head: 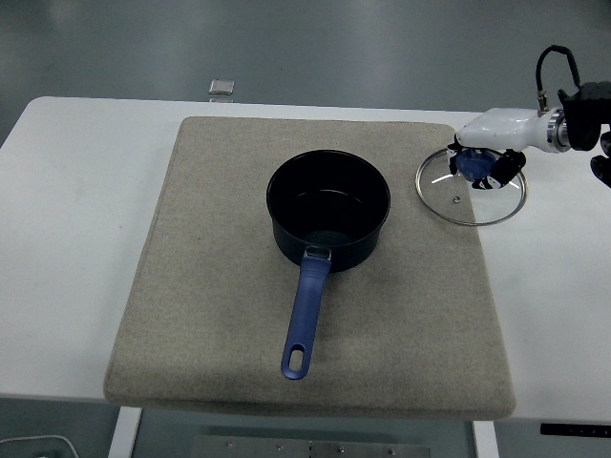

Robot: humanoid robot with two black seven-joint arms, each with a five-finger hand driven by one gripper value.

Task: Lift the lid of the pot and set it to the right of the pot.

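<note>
Glass lid (470, 188) w/ metal rim lies right of pot (328, 211), half on mat (229, 286), half on bench (76, 219). Right robot hand (487, 164) clamps its blue knob. We judge it stiff, light, slippery, breakable; knob is best hold.

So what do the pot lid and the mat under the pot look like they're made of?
The pot lid looks like clear glass in a thin shiny metal rim: the surface beneath shows through it. Its blue knob may be plastic. The mat looks like beige felt or woven fabric, matte and slightly fuzzy.
</note>
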